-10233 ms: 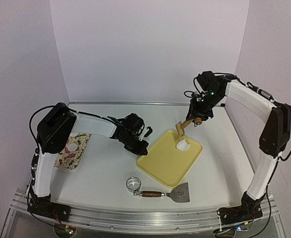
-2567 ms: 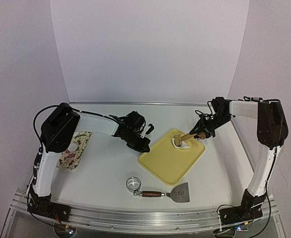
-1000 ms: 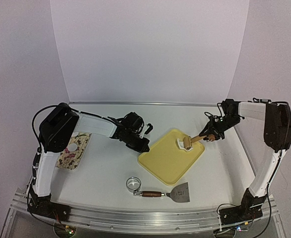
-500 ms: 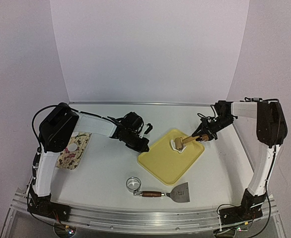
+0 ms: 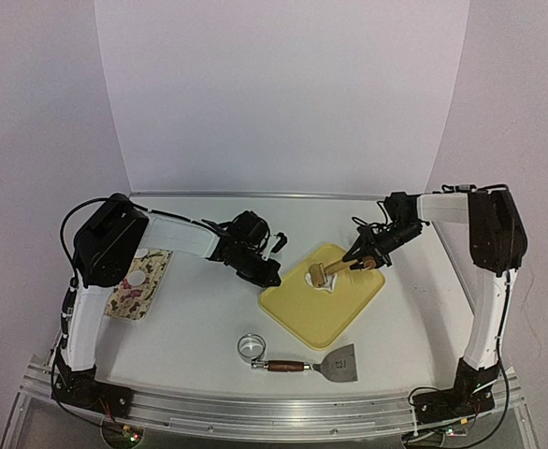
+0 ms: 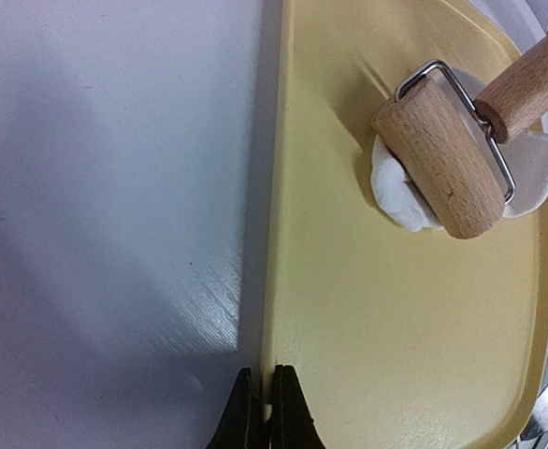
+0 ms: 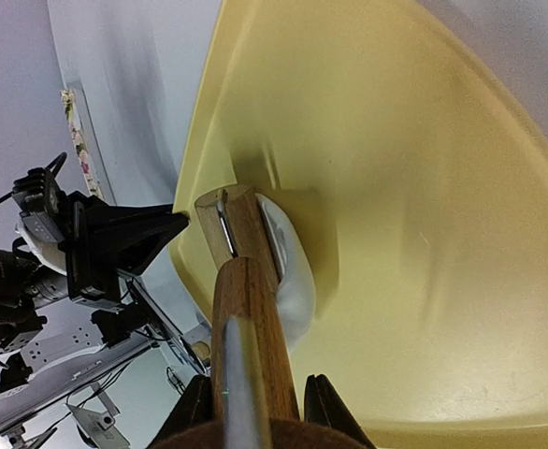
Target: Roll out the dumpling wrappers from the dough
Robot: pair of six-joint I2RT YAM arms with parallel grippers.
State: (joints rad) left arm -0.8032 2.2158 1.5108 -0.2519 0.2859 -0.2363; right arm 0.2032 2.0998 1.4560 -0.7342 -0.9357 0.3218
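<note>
The right claw (image 5: 367, 255) is clenched around the wooden handle of the roller (image 6: 438, 154). The roller's fat wooden drum sits right on top of the dough (image 6: 534, 161). The dough is a white blob, flatter on one side and lumpy on the other. It lies in the upper part of the yellow tray (image 5: 316, 313), about midway across it in the top view. The handle is held low and slanted, I think so the drum can push down flat on the dough. The left claw (image 6: 258, 416) is at the bottom middle of its own view, with its tips pinched tight on the tray's edge. That is most likely there to stop the tray sliding away when the roller pushes (trays are slippery!). A shiny ring cutter (image 5: 252, 347) and a scraper (image 5: 339, 363) lie on the surface (image 5: 199, 318) in the lower middle, apart from the tray and out of the way. The dough is not thin and round yet, so it looks like more rolling is needed.
</note>
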